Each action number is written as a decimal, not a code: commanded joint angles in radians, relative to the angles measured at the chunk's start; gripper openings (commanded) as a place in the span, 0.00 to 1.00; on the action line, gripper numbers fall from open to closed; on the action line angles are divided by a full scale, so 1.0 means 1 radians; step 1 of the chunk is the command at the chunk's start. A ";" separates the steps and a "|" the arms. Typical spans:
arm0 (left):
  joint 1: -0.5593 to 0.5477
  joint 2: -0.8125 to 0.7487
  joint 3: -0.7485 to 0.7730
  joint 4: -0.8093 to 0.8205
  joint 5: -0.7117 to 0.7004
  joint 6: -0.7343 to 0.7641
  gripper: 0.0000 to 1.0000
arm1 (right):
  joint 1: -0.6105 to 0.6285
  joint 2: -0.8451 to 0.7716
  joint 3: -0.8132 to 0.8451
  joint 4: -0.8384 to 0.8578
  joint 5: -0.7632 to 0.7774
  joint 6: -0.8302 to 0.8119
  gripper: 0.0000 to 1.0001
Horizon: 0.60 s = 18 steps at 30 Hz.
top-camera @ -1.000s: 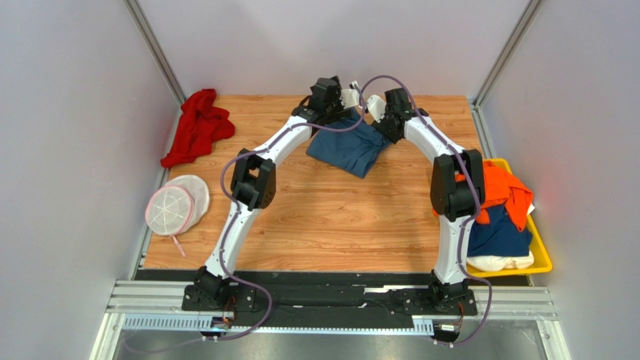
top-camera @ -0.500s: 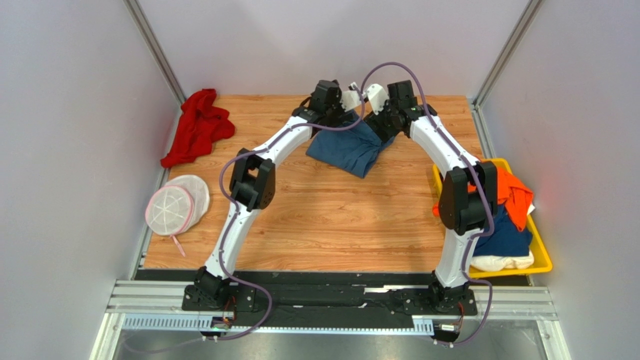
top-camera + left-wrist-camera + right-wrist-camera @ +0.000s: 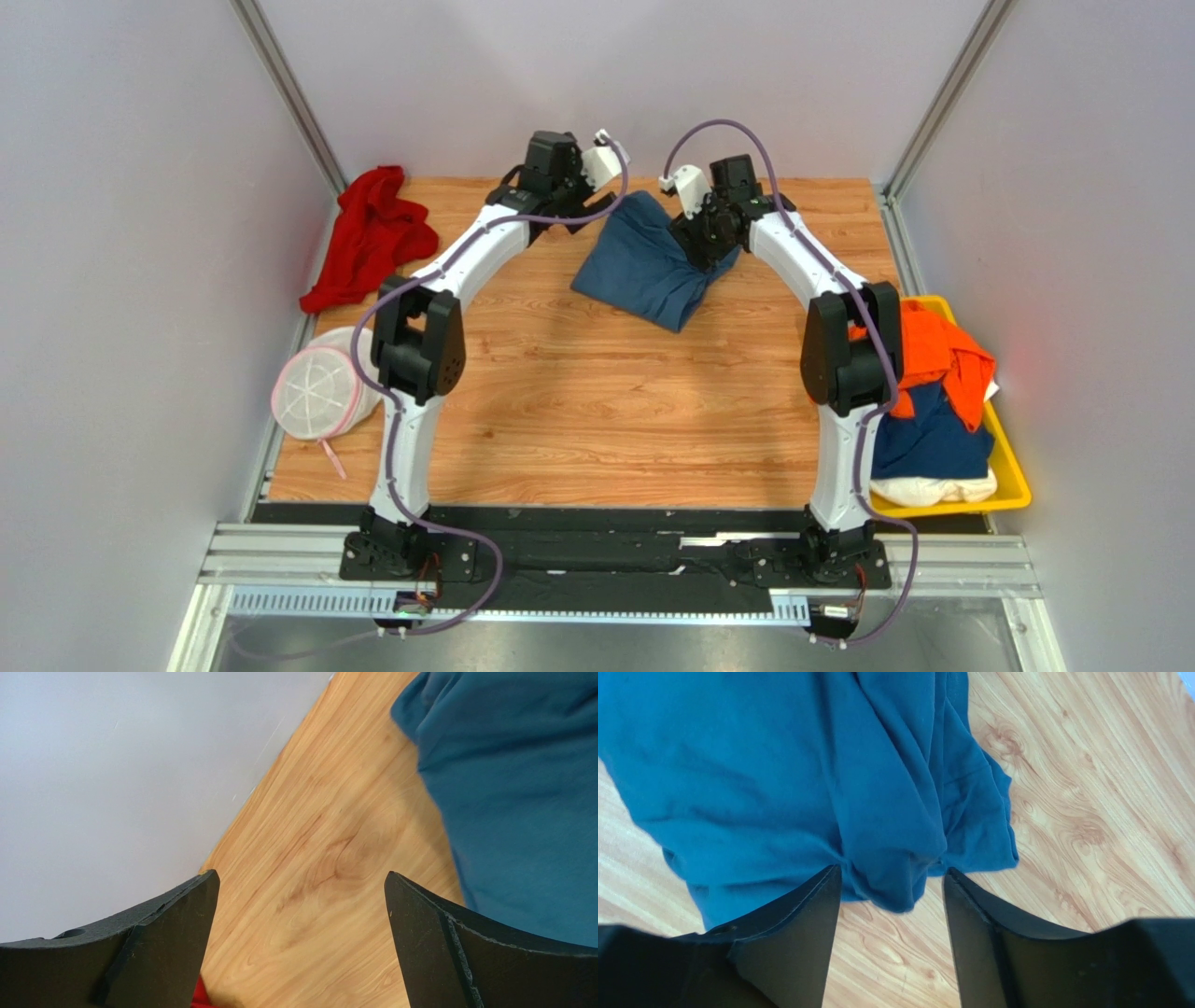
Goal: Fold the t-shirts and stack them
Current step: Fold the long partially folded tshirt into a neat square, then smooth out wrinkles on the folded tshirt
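Large slate-blue cloth t-shirt [image 3: 648, 269] lying rumpled at the far middle of the light wooden table [image 3: 561, 406]. Black right gripper [image 3: 891, 875] astride a bunched fold, jaws apart, nothing clamped; black left gripper [image 3: 300, 878] spread wide over bare wood just beside the cloth. Risk of pinching several layers together and dragging a lump; risk of the left closing on nothing

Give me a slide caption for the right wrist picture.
Right gripper, fingers apart, hovers at a bunched edge of the teal-blue t-shirt on the wooden table.
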 commanded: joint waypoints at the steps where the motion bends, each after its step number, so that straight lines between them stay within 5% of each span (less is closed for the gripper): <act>1: 0.035 -0.084 -0.070 0.053 0.034 -0.007 0.97 | 0.004 0.054 0.088 0.017 -0.033 0.020 0.57; 9: 0.063 -0.129 -0.184 0.086 0.043 0.003 0.97 | -0.001 0.101 0.096 0.031 0.016 -0.006 0.14; 18: 0.063 -0.149 -0.222 0.080 0.055 -0.010 0.96 | -0.014 0.067 0.083 0.047 0.071 -0.048 0.06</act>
